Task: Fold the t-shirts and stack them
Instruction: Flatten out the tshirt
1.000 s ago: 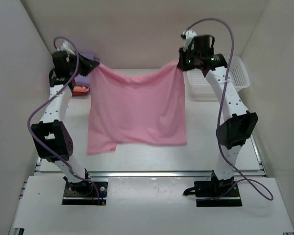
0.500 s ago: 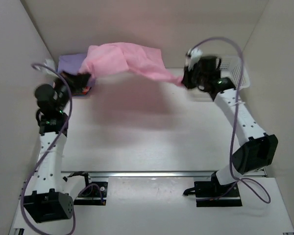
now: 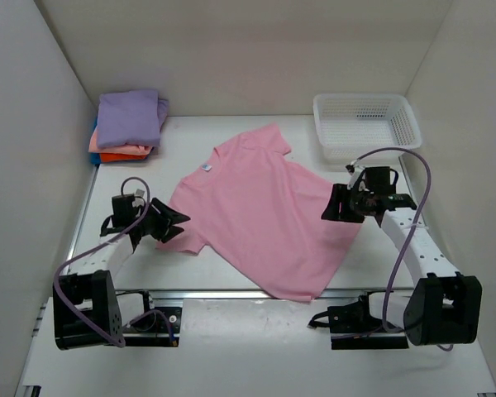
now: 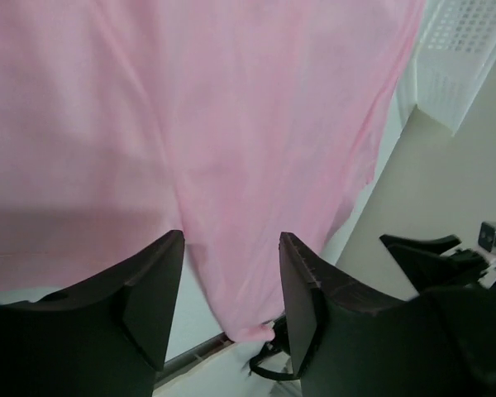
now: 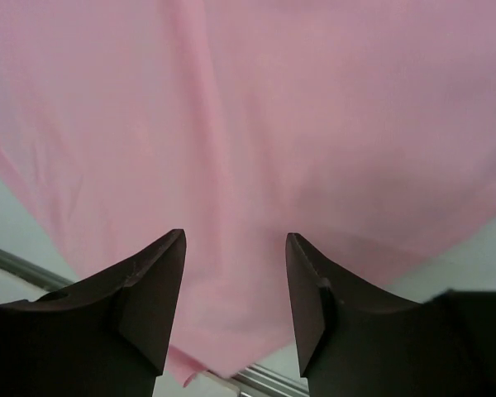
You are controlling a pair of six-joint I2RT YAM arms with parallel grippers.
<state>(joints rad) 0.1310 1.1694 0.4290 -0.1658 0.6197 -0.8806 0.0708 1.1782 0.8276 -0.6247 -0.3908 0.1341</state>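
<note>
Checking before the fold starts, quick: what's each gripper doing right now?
Left gripper: open, holding nothing, jaws apart over the pink t-shirt.
Right gripper: open, holding nothing, over the same shirt.

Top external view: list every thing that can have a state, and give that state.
pink t-shirt, unfolded, lying flat
folded t-shirts, stacked at the far left corner
basket, upright
left hand, open, at the shirt's sleeve
right hand, open, at the shirt's side edge

Bright, diffuse light; faint soft shadows; wrist views soft, pink t-shirt (image 4: 231,124) blurred
</note>
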